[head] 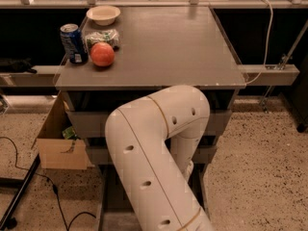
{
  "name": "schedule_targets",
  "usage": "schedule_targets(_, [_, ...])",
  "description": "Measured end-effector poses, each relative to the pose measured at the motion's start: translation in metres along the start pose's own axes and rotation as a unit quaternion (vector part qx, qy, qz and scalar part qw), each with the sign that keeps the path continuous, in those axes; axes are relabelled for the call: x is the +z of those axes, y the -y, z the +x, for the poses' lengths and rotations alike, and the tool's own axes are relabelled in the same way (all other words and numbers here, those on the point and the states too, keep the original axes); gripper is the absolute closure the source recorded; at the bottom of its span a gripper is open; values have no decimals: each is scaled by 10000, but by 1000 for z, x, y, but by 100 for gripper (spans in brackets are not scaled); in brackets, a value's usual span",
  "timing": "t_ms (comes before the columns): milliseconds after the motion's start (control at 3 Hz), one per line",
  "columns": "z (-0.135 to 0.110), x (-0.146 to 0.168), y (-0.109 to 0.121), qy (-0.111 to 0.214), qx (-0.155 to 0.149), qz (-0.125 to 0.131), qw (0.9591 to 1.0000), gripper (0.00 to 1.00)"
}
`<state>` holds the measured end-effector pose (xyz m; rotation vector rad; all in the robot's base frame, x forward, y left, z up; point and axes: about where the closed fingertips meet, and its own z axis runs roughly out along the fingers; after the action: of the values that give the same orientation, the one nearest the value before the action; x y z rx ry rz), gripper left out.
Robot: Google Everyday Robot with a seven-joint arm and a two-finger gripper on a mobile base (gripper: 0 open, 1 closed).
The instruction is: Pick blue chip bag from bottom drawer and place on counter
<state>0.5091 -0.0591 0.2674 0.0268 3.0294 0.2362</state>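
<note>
Your counter is a broad, flat grey rectangle topping the cabinet, its front edge worn pale and running level across the view; below it the bottom drawer stands pulled out toward you, grey and plain, though you see only a narrow strip of it on either side of the white arm. You cannot see the blue chip bag, since the arm's bulk covers the drawer's middle; the gripper is hidden as well, somewhere behind the arm's bend, low down by that drawer.
</note>
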Motion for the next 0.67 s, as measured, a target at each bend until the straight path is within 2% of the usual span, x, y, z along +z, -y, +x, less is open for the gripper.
schedule_targets(333, [0,0,0,0,0,0,10000,100])
schedule_targets(667, [8,-20,21,122,-61,7,9999,100])
